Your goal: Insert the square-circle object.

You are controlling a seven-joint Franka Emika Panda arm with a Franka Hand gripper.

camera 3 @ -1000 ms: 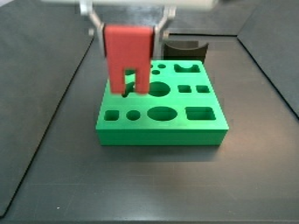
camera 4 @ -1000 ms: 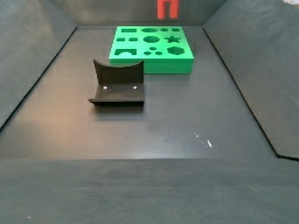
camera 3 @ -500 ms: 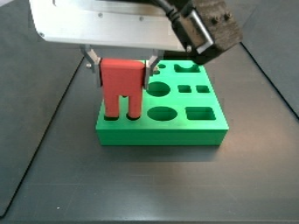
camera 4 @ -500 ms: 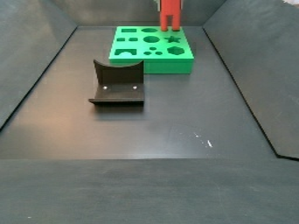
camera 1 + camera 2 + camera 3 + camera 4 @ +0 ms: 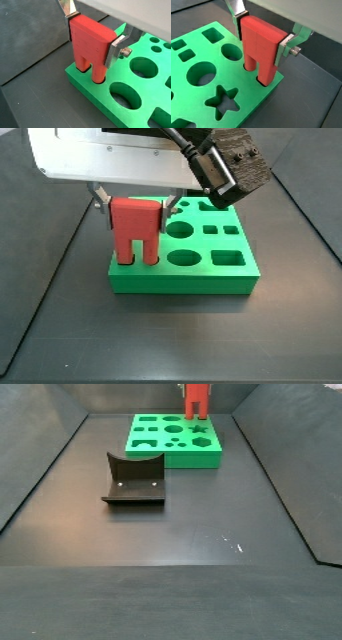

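Note:
The square-circle object is a red two-pronged piece [image 5: 90, 47], with one round and one square prong. My gripper [image 5: 93, 32] is shut on its upper body, a silver finger [image 5: 117, 47] on each side. It stands upright over a corner of the green board [image 5: 133, 107], and its prong tips reach into two small holes there. The other wrist view shows the same grip [image 5: 263, 34] on the piece [image 5: 261, 50] at the board [image 5: 198, 95] corner. In both side views the piece [image 5: 134, 228] [image 5: 197, 402] stands on the board [image 5: 201, 278] [image 5: 167, 444].
The dark fixture [image 5: 134, 479] stands on the black floor in front of the board. The board has several other shaped holes, among them a star [image 5: 226, 101] and large circles [image 5: 128, 95]. Dark walls [image 5: 40, 474] slope up round the floor.
My gripper has carried the red piece toward the board's corner and lowered it. Its prongs now meet the board's top at the corner holes.

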